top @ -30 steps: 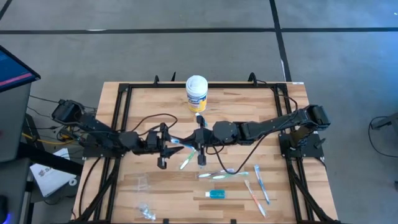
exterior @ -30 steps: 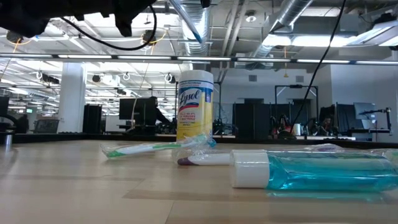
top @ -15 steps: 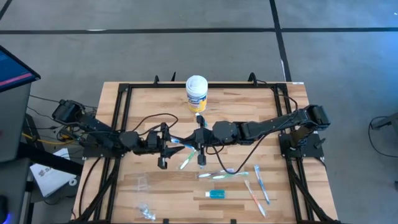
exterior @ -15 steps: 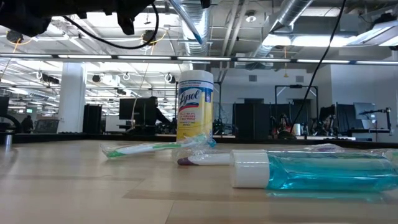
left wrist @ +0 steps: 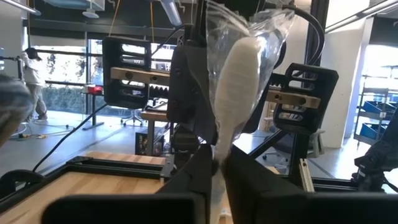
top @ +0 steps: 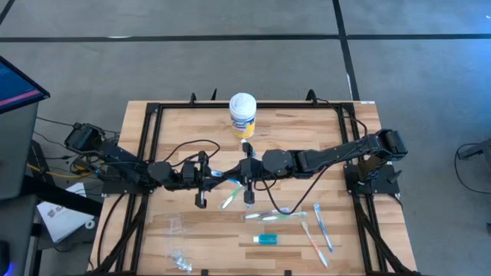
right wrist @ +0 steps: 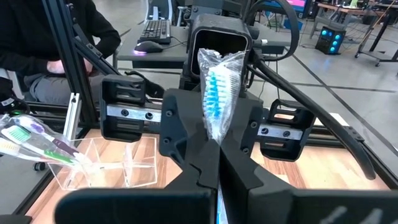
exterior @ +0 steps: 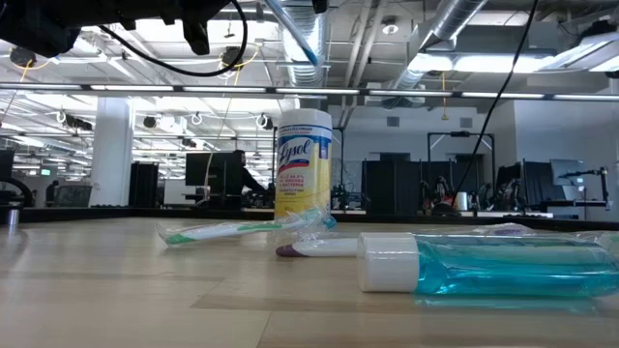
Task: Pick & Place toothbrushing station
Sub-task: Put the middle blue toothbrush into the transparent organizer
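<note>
Hands meet over one wrapped toothbrush

Both hands clench one wrapped blue toothbrush (top: 217, 175) above the worktop (top: 307, 130) centre: left hand (top: 205, 177) from 9 o'clock, right hand (top: 244, 173) from 3 o'clock. Other toothbrushes (top: 278, 215) and a teal bottle (top: 266, 239) lie toward 5 o'clock.

One wrapped blue-bristled toothbrush (right wrist: 214, 93) is held roughly level, raised above the bench (top: 184, 146). A green toothbrush (top: 229, 198) lies mid-bench; further toothbrushes (top: 316, 230) and a teal bottle lie nearer the front edge.
</note>
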`<control>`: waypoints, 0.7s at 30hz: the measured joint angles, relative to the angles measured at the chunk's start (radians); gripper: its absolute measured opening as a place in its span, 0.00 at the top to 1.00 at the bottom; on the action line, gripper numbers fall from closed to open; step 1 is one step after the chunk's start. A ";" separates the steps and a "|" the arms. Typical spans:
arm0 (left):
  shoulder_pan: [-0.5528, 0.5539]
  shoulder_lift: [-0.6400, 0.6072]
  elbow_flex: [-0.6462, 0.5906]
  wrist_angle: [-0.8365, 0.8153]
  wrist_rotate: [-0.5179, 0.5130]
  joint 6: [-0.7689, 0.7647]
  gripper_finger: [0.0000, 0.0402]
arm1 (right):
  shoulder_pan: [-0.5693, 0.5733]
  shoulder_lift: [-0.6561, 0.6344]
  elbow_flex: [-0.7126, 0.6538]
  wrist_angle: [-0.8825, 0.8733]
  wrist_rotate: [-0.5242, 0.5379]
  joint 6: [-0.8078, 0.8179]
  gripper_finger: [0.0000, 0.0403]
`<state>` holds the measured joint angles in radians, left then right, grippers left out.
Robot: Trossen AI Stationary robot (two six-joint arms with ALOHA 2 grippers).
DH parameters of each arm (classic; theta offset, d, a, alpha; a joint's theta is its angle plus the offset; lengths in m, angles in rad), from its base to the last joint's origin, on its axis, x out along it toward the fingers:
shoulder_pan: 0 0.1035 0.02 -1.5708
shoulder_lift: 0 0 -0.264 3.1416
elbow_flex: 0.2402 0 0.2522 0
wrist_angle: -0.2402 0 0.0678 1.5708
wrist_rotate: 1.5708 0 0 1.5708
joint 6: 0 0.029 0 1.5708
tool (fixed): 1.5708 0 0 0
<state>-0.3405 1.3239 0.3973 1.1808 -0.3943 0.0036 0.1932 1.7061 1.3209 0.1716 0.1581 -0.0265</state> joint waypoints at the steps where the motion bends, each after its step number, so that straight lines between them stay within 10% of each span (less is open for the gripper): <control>1: 0.000 0.000 0.000 -0.001 0.000 0.000 0.97 | 0.000 0.000 0.000 0.000 0.000 0.000 1.00; 11: -0.001 -0.003 -0.001 -0.017 0.000 0.011 0.97 | 0.001 0.000 -0.001 -0.002 0.000 -0.012 0.98; 21: -0.030 -0.080 -0.002 -0.147 0.000 0.019 0.97 | 0.003 0.000 -0.001 -0.006 0.000 -0.034 0.74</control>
<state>-0.3703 1.2442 0.3958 1.0342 -0.3947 0.0227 0.1959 1.7065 1.3201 0.1656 0.1581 -0.0605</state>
